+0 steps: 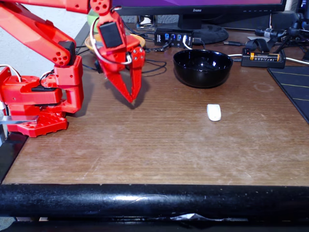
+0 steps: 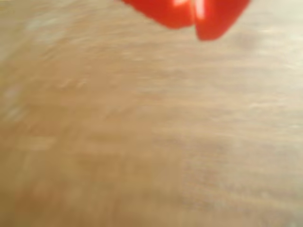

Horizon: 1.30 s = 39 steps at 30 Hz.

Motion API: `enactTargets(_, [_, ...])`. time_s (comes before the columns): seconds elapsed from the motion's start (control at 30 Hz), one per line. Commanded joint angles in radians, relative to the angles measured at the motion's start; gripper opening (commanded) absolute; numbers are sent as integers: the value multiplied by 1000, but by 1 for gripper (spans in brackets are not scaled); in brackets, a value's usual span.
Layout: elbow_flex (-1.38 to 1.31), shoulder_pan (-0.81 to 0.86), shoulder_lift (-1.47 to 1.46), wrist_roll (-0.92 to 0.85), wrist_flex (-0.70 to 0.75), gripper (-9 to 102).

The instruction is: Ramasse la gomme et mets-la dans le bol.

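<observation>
Nothing is done yet: eraser (image 1: 214,112) lies on the worktop (image 1: 145,145) near the empty bowl (image 1: 203,68), well apart from the pincer (image 1: 131,99), pressed closed and empty.

On the brown wooden table (image 1: 159,145) we see a monitor base (image 1: 205,31) at the back, a black USB hub (image 1: 173,37) beside it, a battery holder (image 1: 263,58) and a dark mat (image 1: 292,87) at right.
</observation>
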Motion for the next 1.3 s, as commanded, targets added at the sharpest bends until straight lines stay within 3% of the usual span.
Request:
enactTargets(0.0, [-84,-14,17,-20,20,-5])
enactTargets(0.27, [-124,-5,-61,-21,21,5])
enactTargets(0.63, [-339,-14,-330,-15,57,9])
enactTargets(1.03, [-723,11,-709,-78,196,11])
enactTargets(1.27, [-934,9,-857,-14,241,13])
